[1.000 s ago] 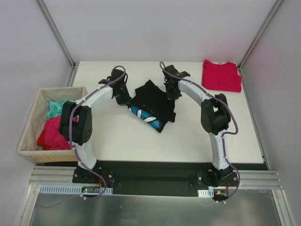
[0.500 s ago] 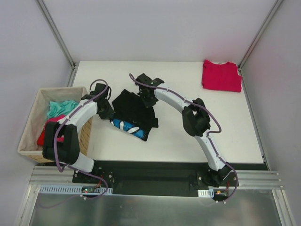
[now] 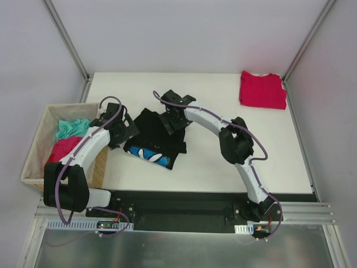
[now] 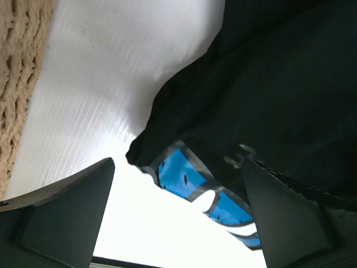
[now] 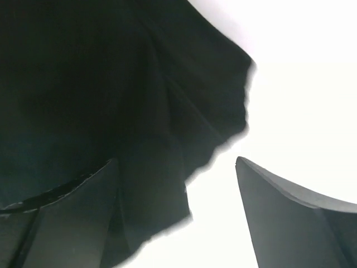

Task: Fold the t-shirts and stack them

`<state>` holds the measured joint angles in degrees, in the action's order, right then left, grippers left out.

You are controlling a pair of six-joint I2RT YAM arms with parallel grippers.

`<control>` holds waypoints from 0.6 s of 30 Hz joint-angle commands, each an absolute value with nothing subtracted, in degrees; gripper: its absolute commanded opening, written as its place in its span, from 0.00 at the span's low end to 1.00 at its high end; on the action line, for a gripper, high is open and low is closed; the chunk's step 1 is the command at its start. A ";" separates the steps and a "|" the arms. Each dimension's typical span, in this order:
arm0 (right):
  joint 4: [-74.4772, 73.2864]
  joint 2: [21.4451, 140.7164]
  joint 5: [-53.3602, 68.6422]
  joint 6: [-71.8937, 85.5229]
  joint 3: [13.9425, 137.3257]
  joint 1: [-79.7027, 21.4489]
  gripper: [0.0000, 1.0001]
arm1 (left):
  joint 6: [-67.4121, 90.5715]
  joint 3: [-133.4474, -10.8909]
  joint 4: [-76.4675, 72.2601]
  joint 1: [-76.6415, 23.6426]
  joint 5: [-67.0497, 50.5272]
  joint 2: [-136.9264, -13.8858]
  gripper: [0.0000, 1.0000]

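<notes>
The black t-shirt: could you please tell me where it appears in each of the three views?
Top external: black t-shirt left of centre on the white table, blue print at its near edge.
Left wrist: it fills the upper right; the blue print sits low, centre.
Right wrist: it fills the left and top; no print visible.
Shared landmark: the white table borders the cloth in all three.

A white desk [image 3: 195, 162] is lying under the left claw [image 3: 128, 134]; pale, evenly lit walls [image 3: 167, 33] are rising beyond it.
</notes>
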<state>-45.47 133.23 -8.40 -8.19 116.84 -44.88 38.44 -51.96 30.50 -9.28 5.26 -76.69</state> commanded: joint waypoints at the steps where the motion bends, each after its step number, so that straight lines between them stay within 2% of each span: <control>1: -45.35 120.16 -13.88 -9.05 112.86 -44.65 0.89 | 38.41 -52.47 31.82 -8.88 6.33 -72.34 0.99; 5: -45.44 110.41 -17.93 -8.27 108.81 -40.62 0.91 | 38.50 -53.70 31.99 -8.88 5.10 -70.23 0.99; 8: -44.74 105.56 -22.30 -8.43 107.75 -31.33 0.93 | 38.14 -55.54 31.99 -8.88 4.13 -71.27 0.99; 12: -44.83 108.71 -25.22 -7.56 107.93 -21.31 0.93 | 37.71 -56.60 31.90 -8.88 2.81 -72.86 0.99; 18: -41.22 118.55 -27.52 -6.07 110.90 -12.05 0.93 | 36.74 -56.25 31.82 -8.88 2.29 -72.69 0.99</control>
<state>-41.15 111.22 -25.06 -7.73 108.92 -14.31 38.09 -55.02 30.87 -9.28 3.40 -72.77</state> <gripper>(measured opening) 0.931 0.990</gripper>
